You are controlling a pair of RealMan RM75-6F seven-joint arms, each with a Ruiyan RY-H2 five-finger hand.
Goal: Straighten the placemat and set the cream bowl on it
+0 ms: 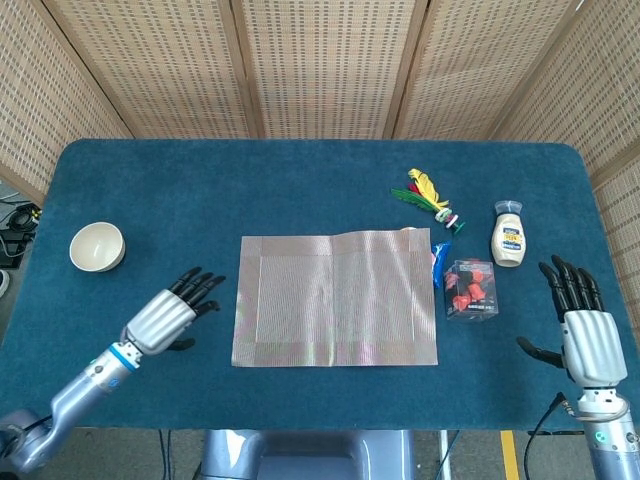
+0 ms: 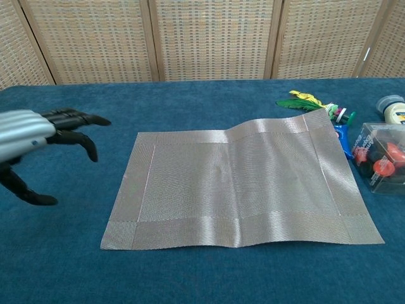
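Note:
The woven silver-beige placemat (image 1: 335, 298) (image 2: 240, 187) lies flat in the middle of the blue table, its far right corner slightly raised. The cream bowl (image 1: 97, 246) stands upright at the far left in the head view; my left hand hides it in the chest view. My left hand (image 1: 172, 313) (image 2: 35, 133) hovers open just left of the placemat, fingers spread toward it, holding nothing. My right hand (image 1: 584, 335) is open near the table's right front edge, well clear of the mat.
Right of the placemat are a clear box of red and black pieces (image 1: 470, 290) (image 2: 381, 156), a small mayonnaise bottle (image 1: 509, 235) (image 2: 393, 108), a blue packet (image 2: 342, 136) and a yellow-green feathered shuttlecock (image 1: 428, 192) (image 2: 308, 100). Woven screens stand behind the table.

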